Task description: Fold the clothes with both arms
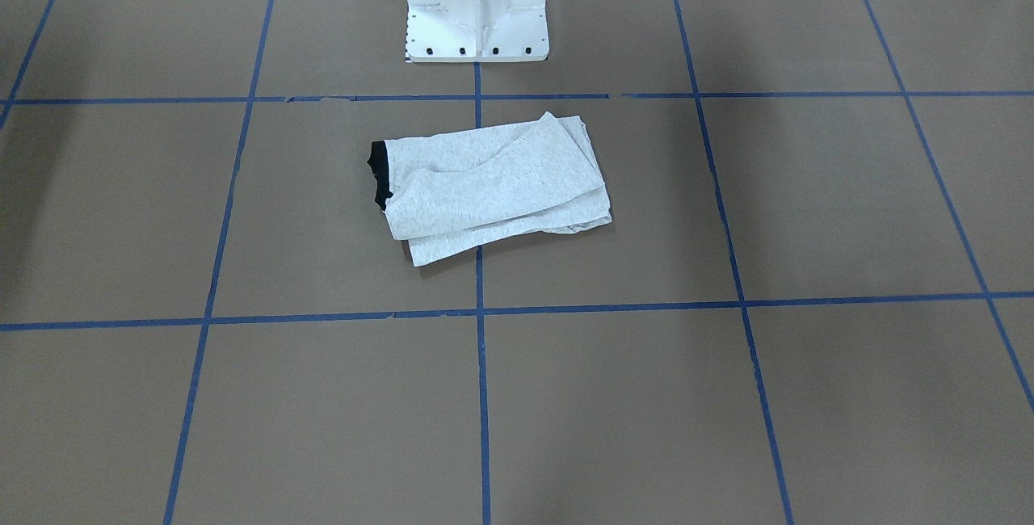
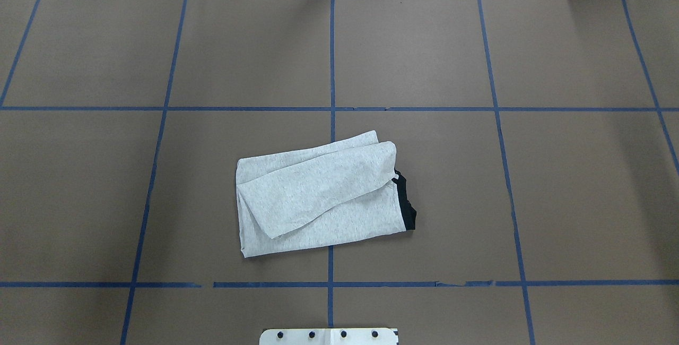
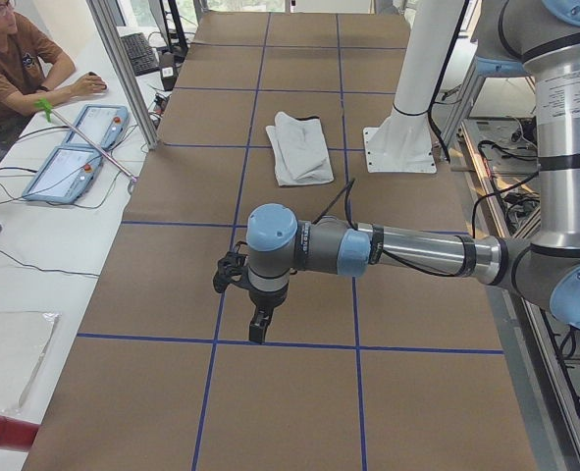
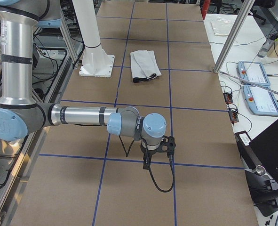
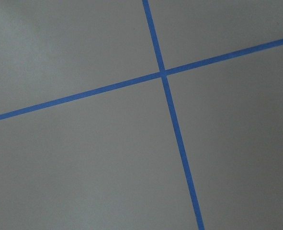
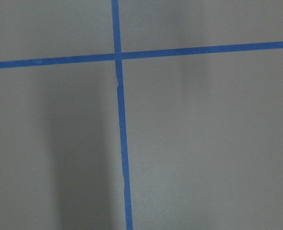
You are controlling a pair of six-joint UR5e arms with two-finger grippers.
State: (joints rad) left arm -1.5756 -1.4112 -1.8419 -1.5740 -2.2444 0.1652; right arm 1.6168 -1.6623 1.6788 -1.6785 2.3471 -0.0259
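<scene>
The clothes (image 2: 318, 201) are one light grey T-shirt, folded into a rough rectangle near the middle of the table, plain grey side up, with the black collar showing at one end. It also shows as the clothes (image 1: 493, 186), (image 3: 297, 147), (image 4: 143, 63). Both arms are stretched out high over bare table, far from the shirt. The left gripper (image 3: 258, 329) points down above a blue tape line. The right gripper (image 4: 146, 162) does the same at the opposite end. I cannot tell whether either is open or shut. Both wrist views show only table and tape.
Brown paper with a blue tape grid (image 2: 331, 109) covers the table. The white pedestal base (image 1: 477, 8) stands right behind the shirt. A seated person (image 3: 15, 59) and control tablets (image 3: 69, 162) are at a side bench, behind a slanted metal post (image 3: 123, 69).
</scene>
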